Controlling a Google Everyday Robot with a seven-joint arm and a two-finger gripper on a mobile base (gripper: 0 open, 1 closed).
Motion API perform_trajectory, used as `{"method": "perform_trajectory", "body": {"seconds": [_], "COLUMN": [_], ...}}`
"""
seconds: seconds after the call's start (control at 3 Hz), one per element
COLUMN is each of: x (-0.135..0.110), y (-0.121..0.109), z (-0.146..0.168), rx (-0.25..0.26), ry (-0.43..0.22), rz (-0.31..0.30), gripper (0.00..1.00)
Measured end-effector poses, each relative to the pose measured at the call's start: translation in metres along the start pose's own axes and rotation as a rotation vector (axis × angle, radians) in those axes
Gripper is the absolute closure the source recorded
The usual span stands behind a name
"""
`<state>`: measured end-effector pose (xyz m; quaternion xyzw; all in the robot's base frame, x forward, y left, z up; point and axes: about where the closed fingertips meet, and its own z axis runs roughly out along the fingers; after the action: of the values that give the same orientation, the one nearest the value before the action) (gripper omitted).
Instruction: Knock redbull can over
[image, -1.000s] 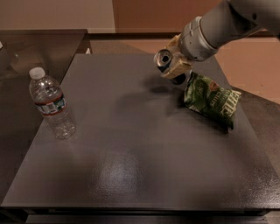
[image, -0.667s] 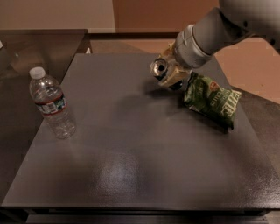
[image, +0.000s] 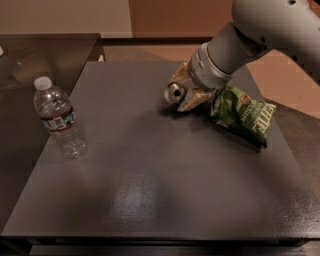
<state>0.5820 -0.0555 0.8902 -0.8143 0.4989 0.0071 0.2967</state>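
The redbull can (image: 175, 93) is tipped far over near the middle back of the dark table (image: 150, 190), with its silver top facing left toward the camera. Most of its body is hidden. My gripper (image: 186, 90) reaches in from the upper right, and its beige fingers (image: 194, 99) sit on either side of the can, opening around it low over the table. The arm's grey wrist (image: 215, 62) is right behind it.
A green crinkly chip bag (image: 243, 113) lies just right of the gripper, touching or nearly touching it. A clear water bottle (image: 59, 118) stands upright at the table's left edge. A second dark table (image: 45, 50) adjoins at the back left.
The gripper has moved left and down with the can. The can has tilted further over, its top now pointing left and low. The bottle and chip bag have not moved.
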Motion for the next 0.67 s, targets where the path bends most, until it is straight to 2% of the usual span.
{"method": "perform_trajectory", "body": {"seconds": [0.33,0.67], "x": [-0.0038,-0.0044], "y": [0.0078,0.0141], "z": [0.0054,0.0105], "rx": [-0.025,-0.05], "ry": [0.022,0.038], "rz": [-0.063,-0.108], "gripper": [0.0,0.0]}}
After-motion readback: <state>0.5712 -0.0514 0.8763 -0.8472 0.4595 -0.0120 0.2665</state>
